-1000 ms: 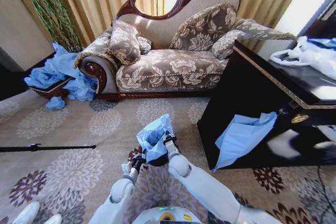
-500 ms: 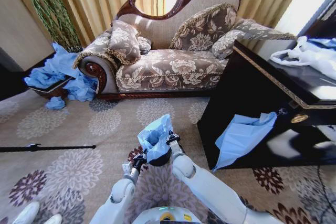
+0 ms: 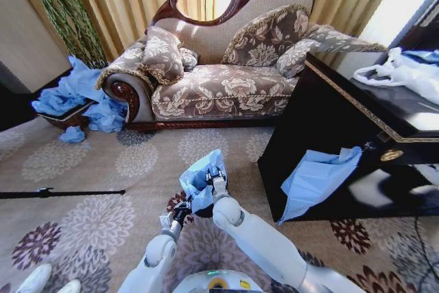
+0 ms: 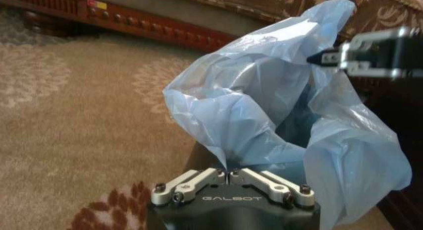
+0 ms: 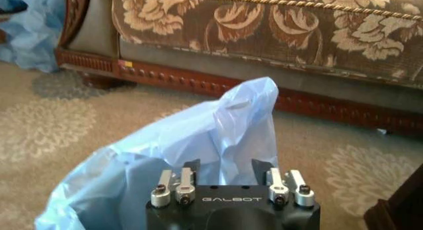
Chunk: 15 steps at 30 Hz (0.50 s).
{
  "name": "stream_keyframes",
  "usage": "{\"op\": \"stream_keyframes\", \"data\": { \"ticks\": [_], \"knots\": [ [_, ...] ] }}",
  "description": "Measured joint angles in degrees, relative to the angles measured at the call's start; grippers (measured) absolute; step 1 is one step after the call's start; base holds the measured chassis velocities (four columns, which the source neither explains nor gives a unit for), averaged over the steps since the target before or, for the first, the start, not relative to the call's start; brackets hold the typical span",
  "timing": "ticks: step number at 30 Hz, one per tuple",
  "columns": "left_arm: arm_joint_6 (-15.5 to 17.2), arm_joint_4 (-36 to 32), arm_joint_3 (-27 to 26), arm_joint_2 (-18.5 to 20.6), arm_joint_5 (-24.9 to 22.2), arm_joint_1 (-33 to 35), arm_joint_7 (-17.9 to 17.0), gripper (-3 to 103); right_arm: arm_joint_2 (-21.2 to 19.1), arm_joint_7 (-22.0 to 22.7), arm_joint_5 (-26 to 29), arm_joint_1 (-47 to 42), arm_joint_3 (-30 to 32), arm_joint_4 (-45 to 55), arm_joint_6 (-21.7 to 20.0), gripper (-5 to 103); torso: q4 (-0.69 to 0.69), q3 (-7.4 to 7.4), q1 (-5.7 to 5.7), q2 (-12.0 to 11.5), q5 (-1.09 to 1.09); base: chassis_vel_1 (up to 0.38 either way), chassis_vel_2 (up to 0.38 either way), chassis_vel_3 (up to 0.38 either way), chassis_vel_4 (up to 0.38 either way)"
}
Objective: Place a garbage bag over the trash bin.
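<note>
Light-blue plastic marks the middle of the head view: the garbage bag (image 3: 200, 180) stands puffed up over the trash bin (image 3: 206, 209), of which a dark sliver shows just under the bag on the patterned carpet (image 3: 103, 162). The left gripper (image 3: 184, 205) sits at the bag's near-left edge, and the right gripper (image 3: 217, 178) is at its right side, higher up. Behind them stands a floral sofa (image 3: 219, 87) with a wooden frame, and a black cabinet (image 3: 343, 135) is off to the right with a flat light-blue sheet (image 3: 315, 176) hanging from it. A heap of blue bags (image 3: 75, 94) lies by the sofa's left arm.

From the left wrist view, the left gripper (image 4: 229, 171) has its fingers pressed together, pinching a fold of the garbage bag (image 4: 264, 111) at its lower edge. The bag rises from there in wrinkled folds with its mouth gaping. The right gripper (image 4: 330, 57) is at the bag's far upper edge, touching the plastic. The trash bin (image 4: 198, 158) shows as a dark curved strip beside the left gripper.

From the right wrist view, the right gripper (image 5: 228, 170) has its fingers apart with the bag's plastic (image 5: 198, 141) between them; whether they actually pinch it I cannot tell. The bag's peak stands up in front of the sofa's carved wooden base (image 5: 264, 96).
</note>
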Motion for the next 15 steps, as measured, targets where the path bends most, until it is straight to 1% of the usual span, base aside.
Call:
{"op": "stream_keyframes", "data": {
  "ticks": [1, 2, 3, 4, 5, 6, 8, 10, 11, 14, 15],
  "knots": [
    [0.0, 0.0, 0.0, 0.0, 0.0, 0.0, 0.0, 0, 0.0, 0.0, 0.0, 0.0, 0.0, 0.0, 0.0, 51, 0.0, 0.0, 0.0, 0.0, 0.0, 0.0, 0.0, 0.0, 0.0],
    [-0.1, -0.1, 0.0, 0.0, 0.0, 0.1, 0.2, 0, -0.3, -0.6, -1.4, -0.5, 0.1, -0.7, 0.0, 62, 0.0, 0.0, 0.0, 0.0, 0.0, 0.0, 0.0, 0.0, 0.0],
    [-0.3, -0.1, 0.0, 0.0, 0.0, 0.1, 0.3, 0, -0.3, -0.9, -2.2, -0.7, 0.3, -1.2, 0.1, 68, 0.0, 0.0, 0.0, 0.0, 0.0, 0.0, 0.0, 0.0, 0.0],
    [-0.3, -0.1, 0.0, 0.0, 0.0, 0.1, 0.3, 0, -0.3, -0.9, -2.2, -0.7, 0.3, -1.2, 0.1, 68, 0.0, 0.0, 0.0, 0.0, 0.0, 0.0, 0.0, 0.0, 0.0],
    [-0.4, -0.1, 0.0, 0.0, 0.0, 0.1, 0.4, 0, -0.3, -1.3, -3.1, -0.9, 0.5, -2.0, 0.3, 75, 0.0, 0.0, 0.0, 0.0, 0.0, 0.0, 0.0, 0.0, 0.0],
    [-0.5, -0.1, 0.0, 0.0, 0.0, 0.1, 0.4, 0, -0.2, -1.7, -4.2, -1.2, 0.8, -2.9, 0.6, 72, 0.0, 0.0, 0.0, 0.0, 0.0, 0.0, 0.0, 0.0, 0.0],
    [-0.5, -0.1, 0.0, 0.0, -0.1, 0.1, 0.4, 0, -0.1, -1.9, -4.7, -1.2, 0.9, -3.3, 0.7, 72, 0.0, 0.0, 0.0, 0.0, 0.0, 0.0, 0.0, 0.0, 0.0],
    [-0.7, -0.1, 0.1, 0.0, -0.1, 0.0, 0.5, 0, 0.1, -2.4, -5.7, -1.4, 1.0, -4.5, 1.1, 64, 0.0, 0.0, 0.0, 0.0, 0.0, 0.0, 0.0, 0.0, 0.0],
    [-0.7, -0.1, 0.1, 0.0, -0.1, 0.0, 0.5, 0, 0.1, -2.4, -5.7, -1.4, 1.0, -4.5, 1.1, 64, 0.0, 0.0, 0.0, 0.0, 0.0, 0.0, 0.0, 0.0, 0.0],
    [-0.7, -0.2, 0.1, 0.0, -0.1, 0.0, 0.5, 0, 0.6, -2.5, -6.5, -1.4, 1.3, -5.1, 1.3, 51, 0.01, 0.0, 0.0, 0.0, 0.0, 0.0, 0.0, 0.0, 0.0],
    [-0.7, -0.2, 0.1, 0.0, -0.1, 0.0, 0.5, 0, 0.6, -2.5, -6.5, -1.4, 1.3, -5.1, 1.3, 51, 0.01, 0.0, 0.0, 0.0, 0.0, 0.0, 0.0, 0.0, 0.0]
  ]
}}
